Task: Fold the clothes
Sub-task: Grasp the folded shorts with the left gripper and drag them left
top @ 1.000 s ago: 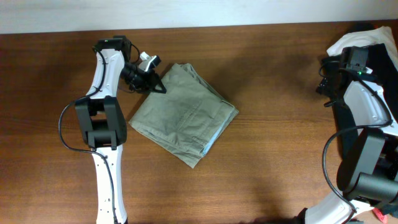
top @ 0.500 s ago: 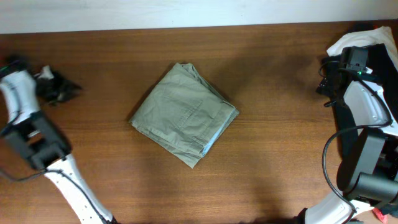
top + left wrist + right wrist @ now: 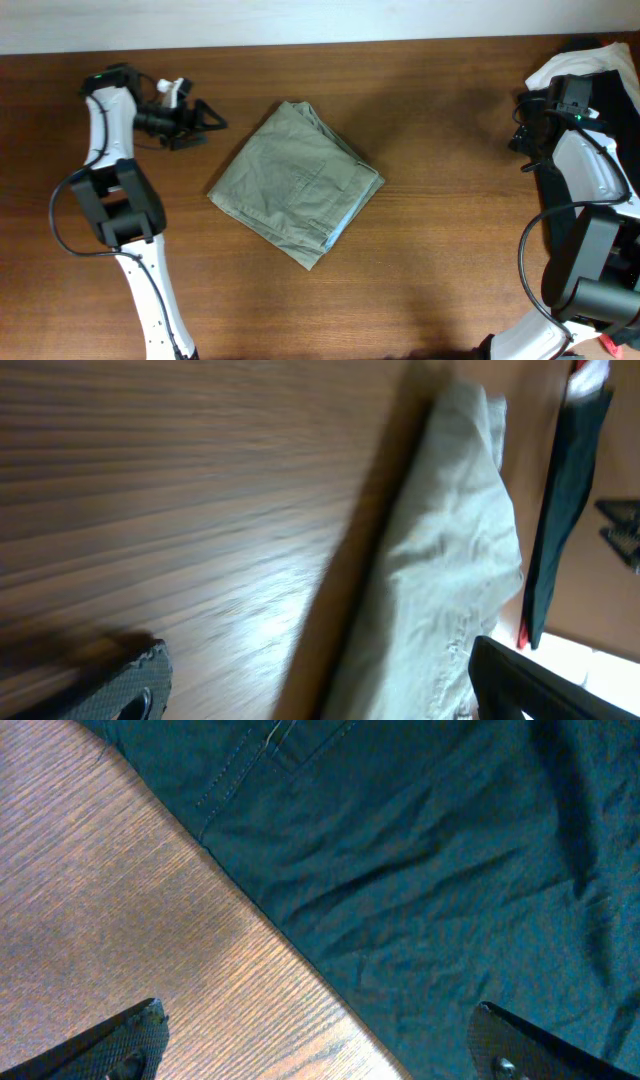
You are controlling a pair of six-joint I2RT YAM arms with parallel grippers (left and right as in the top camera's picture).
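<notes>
The left gripper (image 3: 208,126) is spread wide and holds nothing. In its wrist view the left gripper (image 3: 330,695) shows only two dark fingertips (image 3: 135,682) at the bottom corners, far apart, with bare wood and cloth between them. It points across the table (image 3: 440,120) toward the shorts (image 3: 296,186) and is near their upper left edge but not touching it.

The shorts lie folded into a rough square, turned like a diamond, in the middle of the table and a little to the left. In the left wrist view the shorts (image 3: 450,575) are a pale, blurred ridge.

The right gripper (image 3: 325,1045) is also spread wide and empty, and it hangs over the edge of a dark garment (image 3: 420,870) on the wood. Whether its tips touch the garment is unclear. From overhead, the right gripper (image 3: 523,140) is at the far right edge beside a white cloth (image 3: 558,68), well away from the shorts.
</notes>
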